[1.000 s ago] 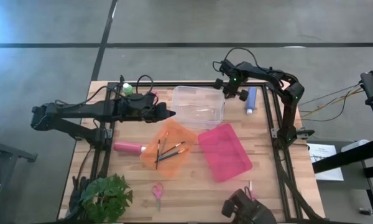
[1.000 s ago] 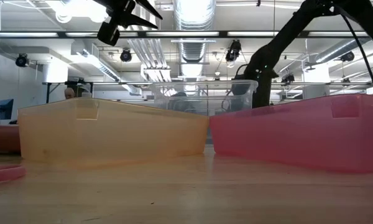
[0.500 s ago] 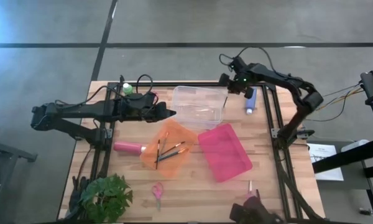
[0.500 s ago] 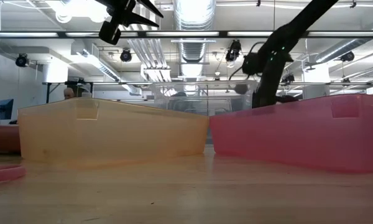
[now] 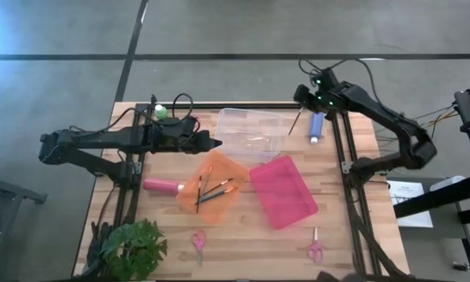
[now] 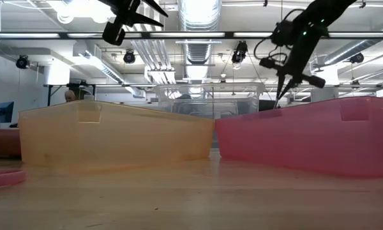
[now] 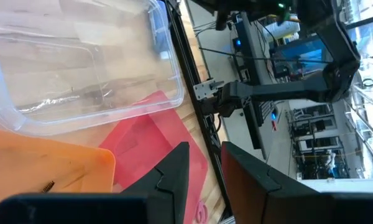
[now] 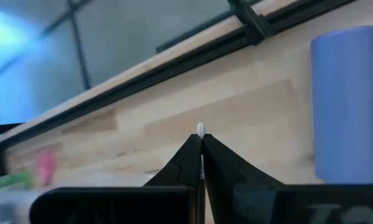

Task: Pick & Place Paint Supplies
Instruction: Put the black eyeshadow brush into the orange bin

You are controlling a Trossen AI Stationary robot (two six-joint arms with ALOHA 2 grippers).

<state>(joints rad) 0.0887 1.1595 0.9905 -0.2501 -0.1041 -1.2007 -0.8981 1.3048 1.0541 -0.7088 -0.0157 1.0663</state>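
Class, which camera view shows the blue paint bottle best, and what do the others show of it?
The high view: the blue paint bottle lies whole on the table, beside the clear bin. The right wrist view shows only part of it, close up. The left wrist view shows part of it, at the clear bin's edge. The low view does not show it.

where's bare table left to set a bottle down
Free patches: the front strip between the potted plant and the two pink scissors, and the right edge beyond the pink tray. The middle is crowded: orange tray, pink tray and clear bin sit close together.
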